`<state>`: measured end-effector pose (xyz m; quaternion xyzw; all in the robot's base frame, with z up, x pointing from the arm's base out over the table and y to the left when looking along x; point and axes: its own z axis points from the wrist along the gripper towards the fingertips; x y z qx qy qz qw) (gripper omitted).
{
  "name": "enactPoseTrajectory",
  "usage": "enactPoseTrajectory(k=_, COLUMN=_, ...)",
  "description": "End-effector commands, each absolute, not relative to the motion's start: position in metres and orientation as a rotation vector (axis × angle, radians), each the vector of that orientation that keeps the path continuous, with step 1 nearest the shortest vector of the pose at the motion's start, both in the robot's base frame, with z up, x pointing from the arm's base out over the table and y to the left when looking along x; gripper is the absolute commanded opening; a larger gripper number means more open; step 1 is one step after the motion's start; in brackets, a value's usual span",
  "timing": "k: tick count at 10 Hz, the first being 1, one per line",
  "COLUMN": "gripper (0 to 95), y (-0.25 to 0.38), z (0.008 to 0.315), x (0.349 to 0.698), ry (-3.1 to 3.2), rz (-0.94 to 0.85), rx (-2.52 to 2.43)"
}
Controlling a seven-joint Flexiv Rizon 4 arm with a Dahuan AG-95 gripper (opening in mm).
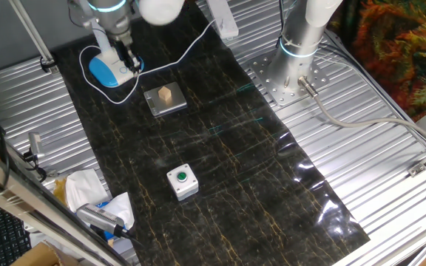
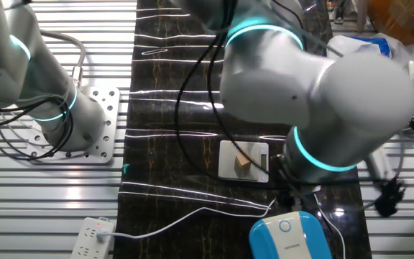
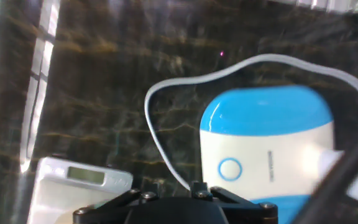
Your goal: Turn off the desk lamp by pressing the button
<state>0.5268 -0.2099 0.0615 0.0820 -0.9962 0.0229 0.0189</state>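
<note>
The gripper [image 1: 129,62], partly open, hangs beside the sky-blue oval lamp base [image 3: 266,146]; a slightly off descent would miss the tiny ring-marked button [image 3: 230,168].

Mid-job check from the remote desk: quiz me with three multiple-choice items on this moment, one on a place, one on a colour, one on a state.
1. Where does the small wooden block sit?
A. On the flat scale
B. On the lamp base
C. Beside the power strip

2. What colour is the push button on the grey box?
A. Red
B. Green
C. Yellow

3. Is the claw pressing the lamp's button?
A. Yes, a finger covers it
B. No, the ring-marked button shows uncovered
C. The lamp is out of view

Answers:
1 A, the block rests on the scale's plate in both fixed views.
2 B, its round cap is green.
3 B, the hand view shows the ring bare on the desk lamp.
</note>
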Motion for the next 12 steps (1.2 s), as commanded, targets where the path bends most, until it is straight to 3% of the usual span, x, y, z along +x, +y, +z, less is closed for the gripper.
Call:
enactPoseTrajectory(k=1, gripper=19.0, y=-0.207, z=0.0702, x=0.5235, ry=-3.091, rz=0.066, rx=0.264)
enactPoseTrajectory(k=9, gripper=19.0, y=-0.2069, z=0.0699, x=0.5236, ry=-3.093, rz=0.06, rx=0.247)
enactPoseTrajectory(k=12, gripper=19.0, y=-0.2068, z=0.0704, x=0.5234, ry=-3.097, rz=-0.021, rx=0.247)
